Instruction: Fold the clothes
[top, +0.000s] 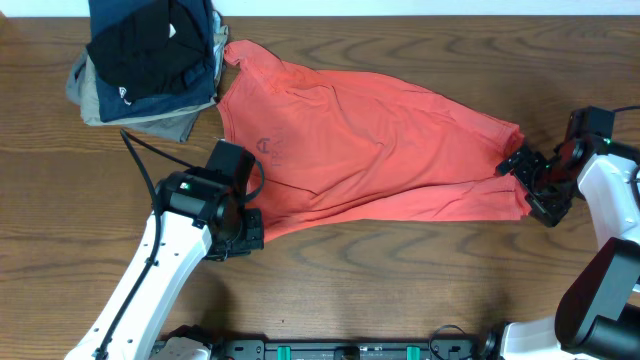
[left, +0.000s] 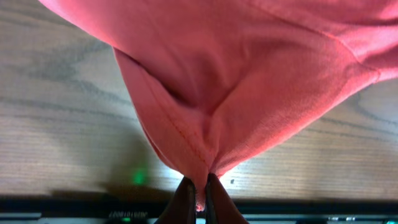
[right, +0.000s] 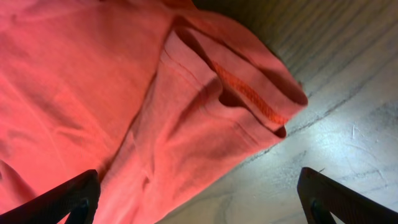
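Overhead shows the coral T-shirt (top: 370, 150) spread on the table (top: 400, 290), its hem pinched between the left gripper's (left: 199, 190) pressed-together jaws, likely for folding over, while the right gripper's (right: 202, 199) spread jaws frame the opposite edge, ungripped.

T-shirt (top: 370, 150) right of garment stack (top: 150, 60) (just beside)

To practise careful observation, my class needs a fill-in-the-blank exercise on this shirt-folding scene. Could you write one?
The left gripper is ___ on the T-shirt edge.
The right gripper stands ___ at the shirt's other end.
The top garment of the folded stack is ___.
Missing words: shut; open; black.
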